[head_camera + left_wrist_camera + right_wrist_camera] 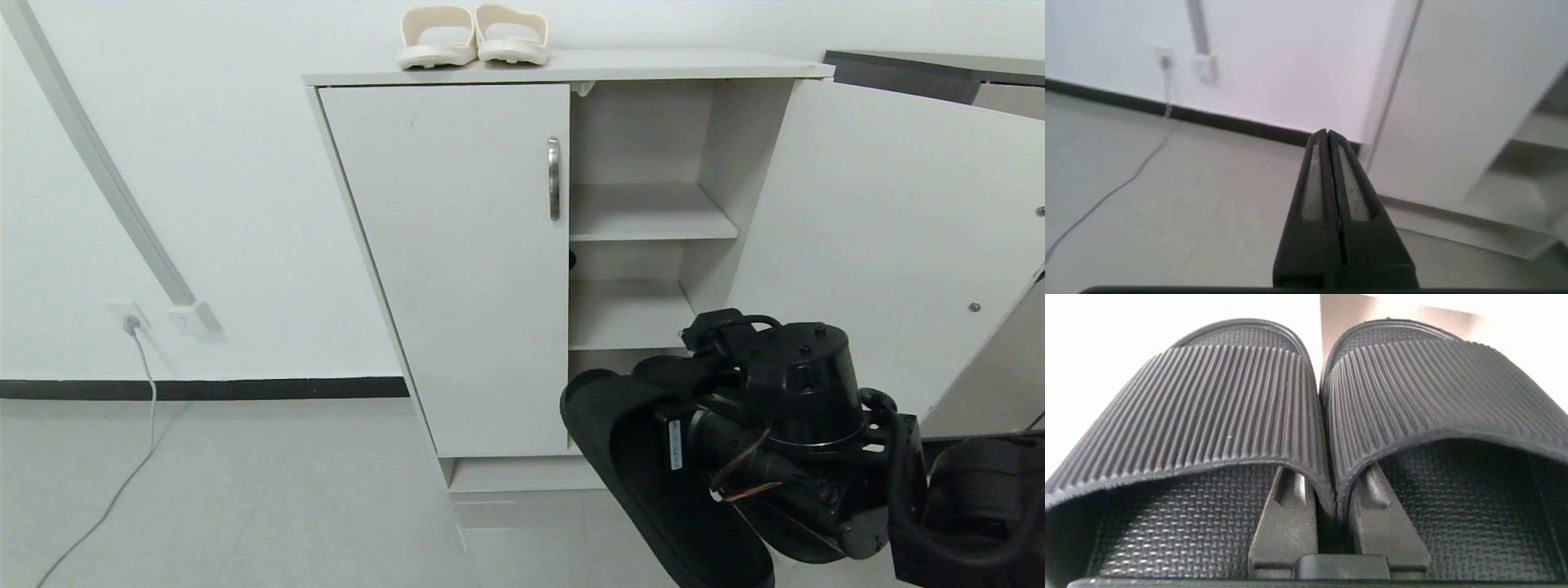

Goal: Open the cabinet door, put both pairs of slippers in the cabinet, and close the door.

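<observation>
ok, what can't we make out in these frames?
Cabinet bottom compartment: head view, the black slippers and right arm stand in front of it.
Space behind the left door: head view, that door is shut.
Right gripper: right wrist view, the jaws' tips are hidden under the slipper straps.
Right door: head view, cut off by the right edge.

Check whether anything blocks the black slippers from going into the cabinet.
Nothing visible does. The right door is swung wide, and the shelves face the black slippers in the right gripper.
</observation>
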You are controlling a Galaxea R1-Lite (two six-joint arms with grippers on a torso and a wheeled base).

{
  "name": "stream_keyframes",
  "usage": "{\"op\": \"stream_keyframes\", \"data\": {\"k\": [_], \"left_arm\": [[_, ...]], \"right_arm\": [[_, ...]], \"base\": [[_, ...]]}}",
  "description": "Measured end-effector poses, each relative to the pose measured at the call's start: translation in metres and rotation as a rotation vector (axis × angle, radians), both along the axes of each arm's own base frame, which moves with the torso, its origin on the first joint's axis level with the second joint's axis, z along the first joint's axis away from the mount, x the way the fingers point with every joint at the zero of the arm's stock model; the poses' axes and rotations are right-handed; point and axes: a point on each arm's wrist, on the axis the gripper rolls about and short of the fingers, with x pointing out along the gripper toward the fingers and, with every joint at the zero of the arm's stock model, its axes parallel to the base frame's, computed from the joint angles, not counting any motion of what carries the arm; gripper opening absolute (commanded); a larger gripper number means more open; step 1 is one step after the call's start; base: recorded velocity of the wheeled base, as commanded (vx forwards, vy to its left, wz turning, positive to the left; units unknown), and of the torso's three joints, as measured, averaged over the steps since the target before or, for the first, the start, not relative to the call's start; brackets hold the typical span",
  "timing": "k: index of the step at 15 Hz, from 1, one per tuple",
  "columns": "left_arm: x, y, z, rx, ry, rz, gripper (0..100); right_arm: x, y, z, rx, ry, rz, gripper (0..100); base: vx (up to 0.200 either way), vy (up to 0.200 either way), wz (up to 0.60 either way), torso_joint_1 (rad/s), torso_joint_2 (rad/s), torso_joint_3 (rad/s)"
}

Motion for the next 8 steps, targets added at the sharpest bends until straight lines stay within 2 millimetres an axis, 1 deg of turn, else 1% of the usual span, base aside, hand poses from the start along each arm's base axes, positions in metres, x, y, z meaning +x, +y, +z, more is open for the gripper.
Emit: {"op": "stream_keyframes", "data": {"k": [1, 3, 5, 7, 8], "left_arm": [[-0.002, 0.0, -0.01, 0.002, -0.005, 0.034, 0], [-0.001, -0.001, -0.029, 0.013, -0.011, 0.027, 0], [0.004, -0.002, -0.044, 0.042, -0.033, -0.044, 0], [0.01, -0.004, -0.054, 0.062, -0.101, -0.132, 0], [0.011, -0.005, -0.061, 0.063, -0.072, -0.192, 0]], "right_arm": [[0.0, 0.001, -0.002, -0.004, 0.004, 0.002, 0], [0.001, 0.003, -0.005, -0.004, 0.004, 0.003, 0], [0.002, 0.004, -0.006, 0.0, 0.0, 0.005, 0], [0.001, 0.006, -0.008, -0.004, 0.002, 0.011, 0], [0.001, 0.006, -0.009, -0.007, 0.005, 0.011, 0]], "base": [[0.0, 0.0, 0.0, 0.0, 0.0, 0.0], [0.0, 0.0, 0.0, 0.0, 0.0, 0.0], [0.0, 0.0, 0.0, 0.0, 0.0, 0.0], [0.0, 0.0, 0.0, 0.0, 0.0, 0.0], [0.0, 0.0, 0.0, 0.0, 0.0, 0.0]]}}
